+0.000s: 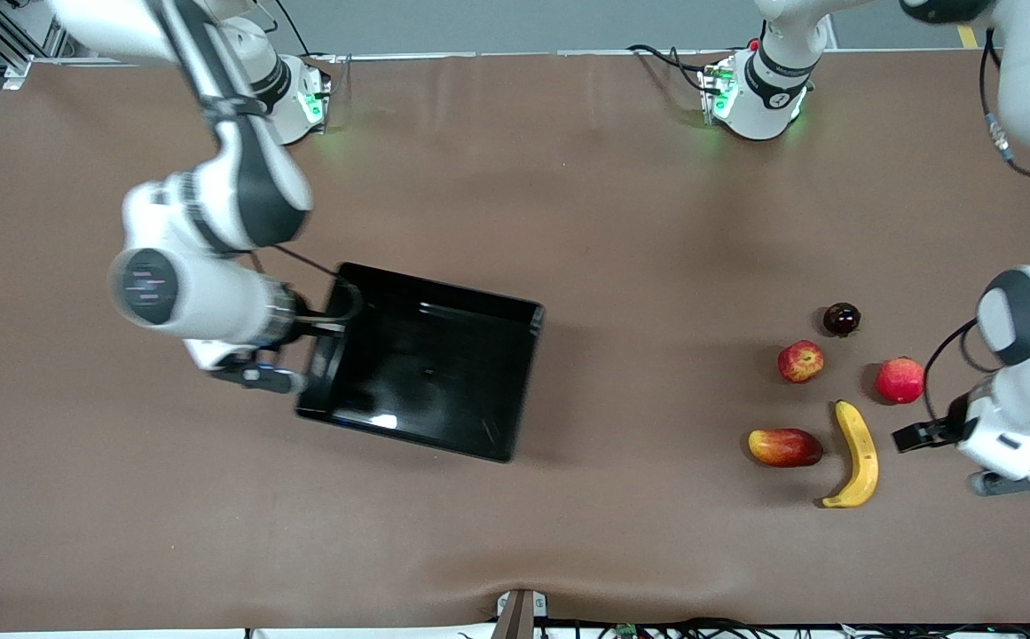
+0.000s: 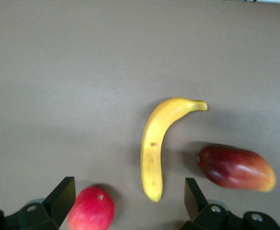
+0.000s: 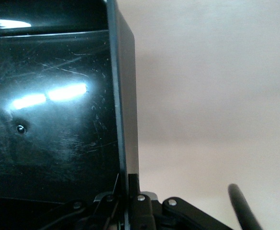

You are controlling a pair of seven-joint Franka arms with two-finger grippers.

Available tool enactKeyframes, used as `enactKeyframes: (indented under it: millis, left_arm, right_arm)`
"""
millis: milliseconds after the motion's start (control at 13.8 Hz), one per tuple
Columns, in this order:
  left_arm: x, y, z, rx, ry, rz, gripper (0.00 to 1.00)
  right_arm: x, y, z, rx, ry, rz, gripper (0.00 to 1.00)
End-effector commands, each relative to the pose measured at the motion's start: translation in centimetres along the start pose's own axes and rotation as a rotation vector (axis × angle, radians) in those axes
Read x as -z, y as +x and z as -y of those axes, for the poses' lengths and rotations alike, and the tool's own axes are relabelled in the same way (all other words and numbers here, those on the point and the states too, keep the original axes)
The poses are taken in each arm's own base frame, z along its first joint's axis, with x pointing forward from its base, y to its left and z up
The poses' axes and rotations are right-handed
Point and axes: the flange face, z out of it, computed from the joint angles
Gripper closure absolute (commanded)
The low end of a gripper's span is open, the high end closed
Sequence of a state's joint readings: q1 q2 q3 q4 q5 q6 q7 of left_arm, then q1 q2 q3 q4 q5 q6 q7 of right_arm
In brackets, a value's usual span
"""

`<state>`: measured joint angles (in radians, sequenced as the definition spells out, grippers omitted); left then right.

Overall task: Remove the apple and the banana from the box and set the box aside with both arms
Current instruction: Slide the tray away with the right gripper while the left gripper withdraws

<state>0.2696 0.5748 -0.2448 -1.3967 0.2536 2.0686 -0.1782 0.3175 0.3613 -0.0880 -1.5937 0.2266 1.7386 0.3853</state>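
Observation:
The black tray (image 1: 426, 373) lies toward the right arm's end of the table. My right gripper (image 1: 324, 339) is shut on its side wall; the right wrist view shows the fingers (image 3: 139, 189) pinching that wall (image 3: 123, 96). The yellow banana (image 1: 858, 454) and the streaked apple (image 1: 800, 361) lie toward the left arm's end. My left gripper (image 1: 909, 437) is open and empty, high over the table beside the banana and the plain red fruit (image 1: 900, 380). In the left wrist view the gripper (image 2: 128, 199) frames the red fruit (image 2: 92, 210) and the banana's (image 2: 154, 143) end.
A red-yellow mango (image 1: 784, 446) lies beside the banana, nearer the tray, and also shows in the left wrist view (image 2: 238, 167). A small dark round fruit (image 1: 841, 319) lies farther from the front camera than the apple. Brown table between tray and fruits.

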Motion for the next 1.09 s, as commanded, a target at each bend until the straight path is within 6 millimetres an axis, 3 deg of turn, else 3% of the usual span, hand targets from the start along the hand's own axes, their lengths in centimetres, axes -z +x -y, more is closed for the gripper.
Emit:
enactKeyframes:
  millis: [0, 290, 435, 508, 580, 798, 870, 1015]
  left_arm:
    - [7.8, -2.2, 0.3, -0.002, 0.024, 0.011, 0.0]
    - [17.2, -5.8, -1.4, -0.006, -0.021, 0.043, 0.0]
    - [20.4, -7.2, -1.6, 0.004, -0.044, 0.045, 0.0]
    - [21.7, -7.9, -1.7, 0.005, -0.052, 0.049, 0.0]
    - [22.5, -8.5, -2.0, 0.005, -0.061, 0.056, 0.0]
    - [24.5, -10.6, -4.2, -0.024, -0.068, 0.061, 0.0]
    - [25.1, -11.6, -4.2, -0.023, -0.054, 0.058, 0.0]
    - [25.6, -13.5, -5.0, -0.03, -0.07, 0.067, 0.0]
  right_arm:
    - [3.4, 1.3, -9.7, 0.011, 0.034, 0.025, 1.0]
    - [3.8, 4.6, -26.0, 0.052, 0.093, 0.012, 1.0]
    - [1.0, 6.7, -34.6, 0.094, 0.107, -0.012, 1.0]
    - [-1.0, 7.5, -38.0, 0.123, 0.116, -0.01, 1.0]
    - [-2.5, 8.2, -40.1, 0.131, 0.116, -0.028, 1.0]
    - [-7.4, 9.6, -44.0, 0.12, 0.068, -0.005, 1.0]
    - [-8.4, 9.8, -44.8, 0.132, 0.07, 0.003, 1.0]
    - [-9.2, 10.3, -43.9, 0.171, 0.039, 0.011, 1.0]
